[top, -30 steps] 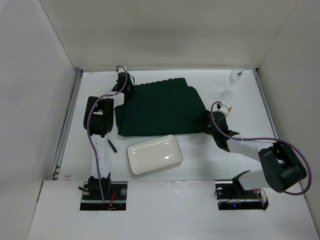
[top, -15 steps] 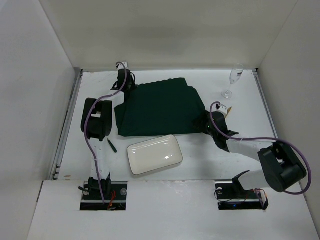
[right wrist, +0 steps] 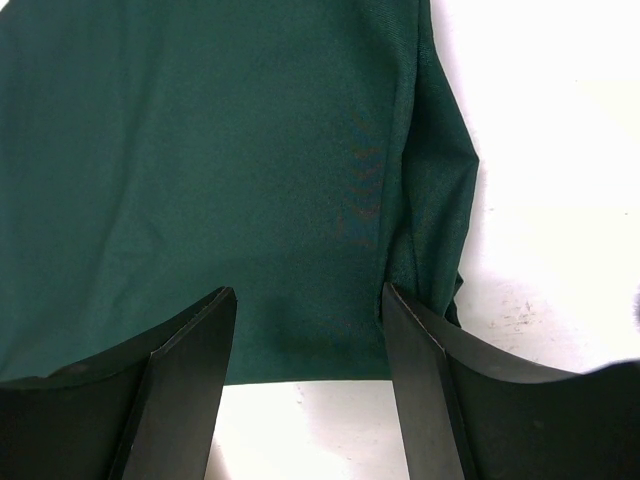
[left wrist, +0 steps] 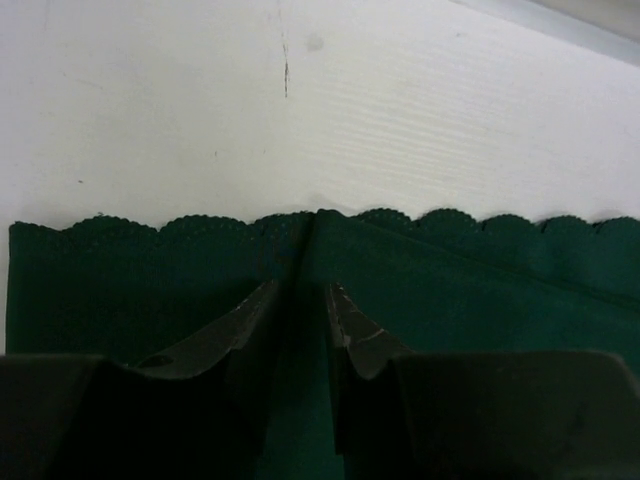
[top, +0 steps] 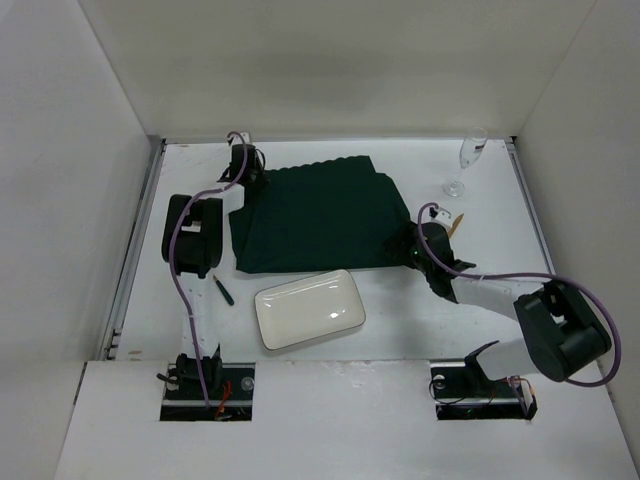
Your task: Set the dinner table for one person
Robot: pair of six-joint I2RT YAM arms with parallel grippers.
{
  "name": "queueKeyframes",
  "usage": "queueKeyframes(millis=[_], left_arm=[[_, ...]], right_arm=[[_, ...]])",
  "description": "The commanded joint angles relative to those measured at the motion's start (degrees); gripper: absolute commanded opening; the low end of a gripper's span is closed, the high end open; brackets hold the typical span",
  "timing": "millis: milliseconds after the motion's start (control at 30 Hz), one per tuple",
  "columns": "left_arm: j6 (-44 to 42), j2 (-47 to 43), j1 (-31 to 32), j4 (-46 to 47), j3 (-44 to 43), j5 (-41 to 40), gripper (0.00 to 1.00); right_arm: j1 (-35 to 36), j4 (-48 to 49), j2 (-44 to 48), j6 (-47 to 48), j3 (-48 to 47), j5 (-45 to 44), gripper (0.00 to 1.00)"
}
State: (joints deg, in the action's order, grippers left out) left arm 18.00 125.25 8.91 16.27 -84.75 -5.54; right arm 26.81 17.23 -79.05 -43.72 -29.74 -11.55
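Observation:
A dark green scallop-edged placemat (top: 320, 215) lies on the white dinner table (top: 480, 330), with a crease at its far-left corner. My left gripper (top: 248, 182) is at that corner. In the left wrist view it (left wrist: 300, 285) is partly open over a raised fold of the placemat (left wrist: 450, 270) near the scalloped edge. My right gripper (top: 408, 246) is at the placemat's near-right corner. In the right wrist view it (right wrist: 308, 292) is open, with its fingers either side of the cloth's edge (right wrist: 200, 150), where the right side is bunched.
A white rectangular plate (top: 309, 309) lies just in front of the placemat. A slim wine glass (top: 468, 160) stands at the far right. A small dark utensil (top: 222, 291) lies left of the plate. White walls close in the table on three sides.
My left gripper has shifted slightly left and away. The right gripper has edged a little closer to the cloth.

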Motion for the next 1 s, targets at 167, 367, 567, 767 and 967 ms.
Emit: queueKeyframes(millis=[167, 367, 567, 767, 967], left_arm=[[-1.3, 1.22, 0.1, -0.98, -2.96, 2.11, 0.19], [-1.3, 0.7, 0.19, -0.28, -2.7, 2.46, 0.1], [-0.51, -0.97, 0.28, 1.13, -1.03, 3.08, 0.03], [2.3, -8.34, 0.19, 5.16, 4.23, 2.46, 0.0], [4.49, -19.33, 0.36, 11.67, 12.84, 0.19, 0.0]], right_arm=[[1.36, 2.98, -0.23, 0.48, -2.34, 1.0, 0.66], [1.45, 2.98, -0.58, 0.57, -2.43, 1.09, 0.66], [1.45, 2.98, -0.41, 0.48, -2.34, 1.18, 0.66], [1.45, 2.98, -0.41, 0.39, -2.25, 0.92, 0.66], [1.45, 2.98, -0.58, 0.4, -2.52, 0.91, 0.66]])
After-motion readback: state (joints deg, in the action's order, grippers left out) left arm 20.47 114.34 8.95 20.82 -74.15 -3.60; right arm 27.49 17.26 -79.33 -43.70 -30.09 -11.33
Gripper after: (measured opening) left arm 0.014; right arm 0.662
